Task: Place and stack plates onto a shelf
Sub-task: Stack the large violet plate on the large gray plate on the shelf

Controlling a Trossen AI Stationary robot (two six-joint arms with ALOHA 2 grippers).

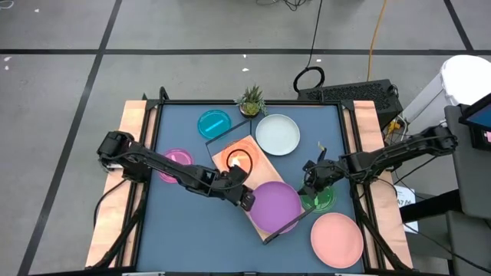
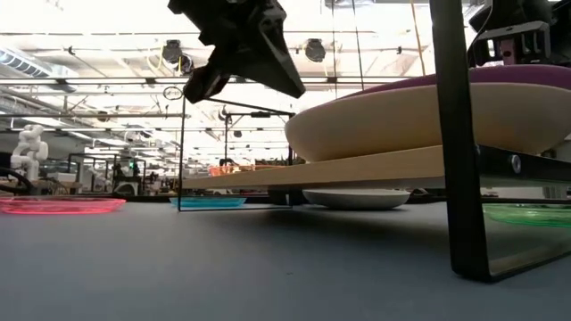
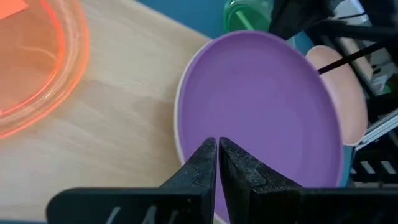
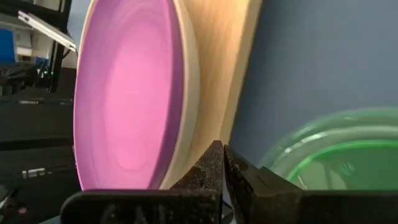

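Magenta plate (image 1: 177, 159) on table (image 1: 184, 230) far left, cyan plate (image 1: 214, 123) behind. Left hand (image 1: 247, 199), fingers together, empty, at purple plate (image 1: 275, 205) on shelf (image 1: 247, 147) beside orange plate (image 1: 238, 159). Right hand (image 1: 310, 185) closed over green plate (image 1: 321, 199); should open wide, grip rim squarely.

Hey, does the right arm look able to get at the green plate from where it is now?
Probably yes: the right gripper, shut, hangs right beside the green plate, which lies uncovered on the table.
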